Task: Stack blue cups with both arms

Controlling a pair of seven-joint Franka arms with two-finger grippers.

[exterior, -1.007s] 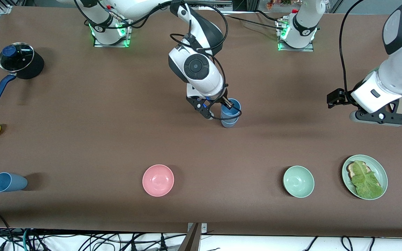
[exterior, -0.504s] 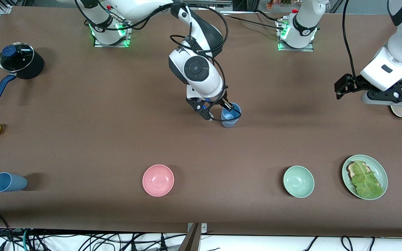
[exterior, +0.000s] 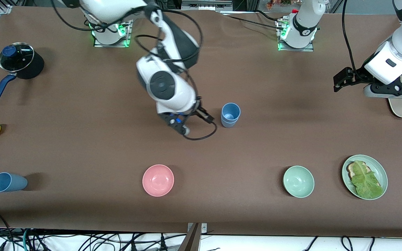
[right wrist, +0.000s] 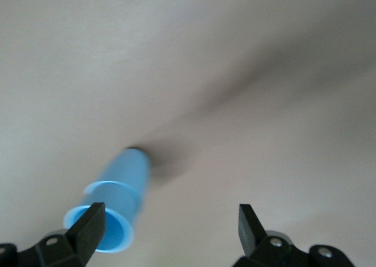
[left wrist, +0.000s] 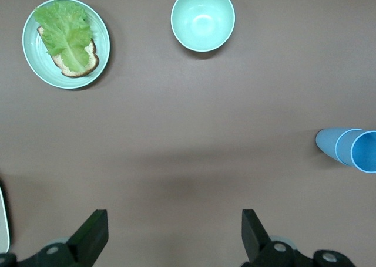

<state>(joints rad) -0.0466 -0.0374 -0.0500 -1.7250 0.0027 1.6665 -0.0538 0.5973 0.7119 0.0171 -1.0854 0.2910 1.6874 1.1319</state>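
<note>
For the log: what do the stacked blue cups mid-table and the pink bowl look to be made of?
Stacked blue tumbler cups: probably matte plastic; even, flat colour with no glare, thin rims, one nested in the other. Round pink bowl: likely plastic or melamine with a satin finish; a soft highlight shows inside. Neither can be confirmed by sight alone.

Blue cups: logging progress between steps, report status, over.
Both claws open: right claw beside the stacked blue cups, left claw waiting at its table end. Third blue cup on its side, unstacked. Nothing blocking.

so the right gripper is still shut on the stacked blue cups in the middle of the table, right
Not quite. The right gripper is open and has let go; it sits beside the stacked blue cups, which stand alone mid-table. The front view and the right wrist view show this.
</note>
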